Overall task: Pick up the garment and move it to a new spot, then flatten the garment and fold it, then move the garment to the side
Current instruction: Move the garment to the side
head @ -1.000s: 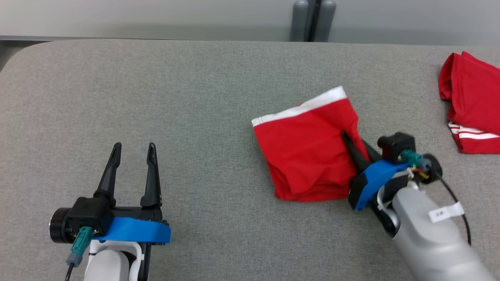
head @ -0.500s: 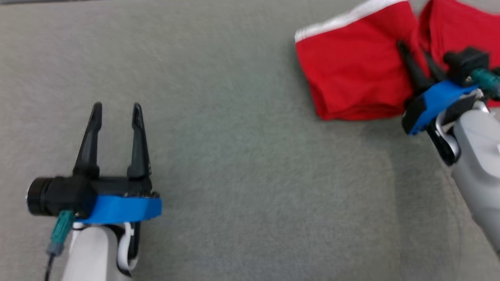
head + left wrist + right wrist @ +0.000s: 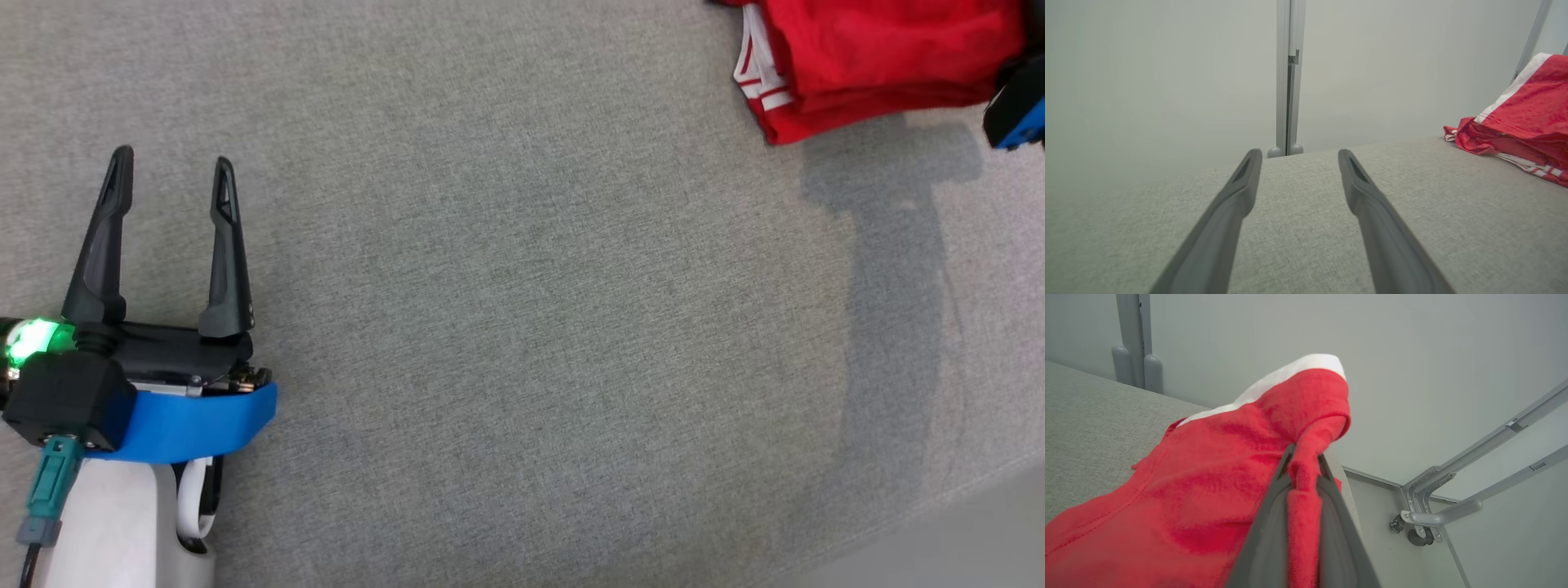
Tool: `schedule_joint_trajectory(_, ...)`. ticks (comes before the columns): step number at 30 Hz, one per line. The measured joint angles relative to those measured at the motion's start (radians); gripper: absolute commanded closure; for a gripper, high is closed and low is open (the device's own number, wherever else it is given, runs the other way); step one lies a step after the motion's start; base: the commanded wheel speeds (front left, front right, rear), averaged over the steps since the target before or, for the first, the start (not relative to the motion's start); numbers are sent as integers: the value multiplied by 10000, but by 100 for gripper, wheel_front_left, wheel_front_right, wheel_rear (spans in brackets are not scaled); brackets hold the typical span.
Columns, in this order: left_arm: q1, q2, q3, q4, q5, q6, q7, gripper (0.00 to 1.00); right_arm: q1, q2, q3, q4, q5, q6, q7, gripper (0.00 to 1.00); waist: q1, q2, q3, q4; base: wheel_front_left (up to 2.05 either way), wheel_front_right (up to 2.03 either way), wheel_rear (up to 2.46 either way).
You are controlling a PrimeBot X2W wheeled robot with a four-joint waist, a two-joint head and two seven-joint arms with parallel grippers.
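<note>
The red garment [image 3: 1216, 477] looks soft, light and limp; it hangs bunched from a fold near its white band, at the right end of the tabletop [image 3: 522, 327], just above another red, striped piece [image 3: 784, 122]; the right end effector [image 3: 1304, 455] pinches that fold tight; the thicker banded edge would probably grip surer; the left end effector [image 3: 172, 157] hovers spread and empty.

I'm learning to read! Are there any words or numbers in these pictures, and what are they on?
None: there are no words, numbers or signs to read on the red garment, the gray table, the left gripper or the blue band behind it.
</note>
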State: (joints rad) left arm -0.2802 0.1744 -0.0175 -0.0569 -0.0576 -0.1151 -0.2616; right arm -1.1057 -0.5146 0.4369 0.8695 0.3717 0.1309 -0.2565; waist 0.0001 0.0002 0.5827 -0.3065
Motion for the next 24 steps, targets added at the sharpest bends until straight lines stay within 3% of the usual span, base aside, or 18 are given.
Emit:
schedule_joint_trajectory(8,-222,299,-209,-654,94,-15,228,0,-1312,-54,272,1421,435,0,178,100,-1,0,662,-61,0,0,0)
schedule_joint_trajectory(13,-262,372,-173,-951,61,2,236,0,-2003,-119,451,2548,-318,0,169,100,-1,0,950,198,0,0,0)
schedule_joint_trajectory(14,-262,385,-153,-1012,59,17,236,0,-2139,-150,443,2755,-391,0,157,96,-1,0,998,256,0,0,0)
schedule_joint_trajectory(15,-263,399,-128,-1053,58,35,236,0,-2241,-163,435,2903,-481,0,125,59,-1,0,1046,314,0,0,0)
schedule_joint_trajectory(16,-263,410,-104,-1087,46,44,236,0,-2328,-157,407,3028,-587,0,79,0,-2,0,1091,361,0,0,0)
schedule_joint_trajectory(24,-238,439,-29,-1101,-42,174,213,0,-2754,-15,-192,3797,-1335,0,-19,0,-1,0,1138,520,0,0,0)
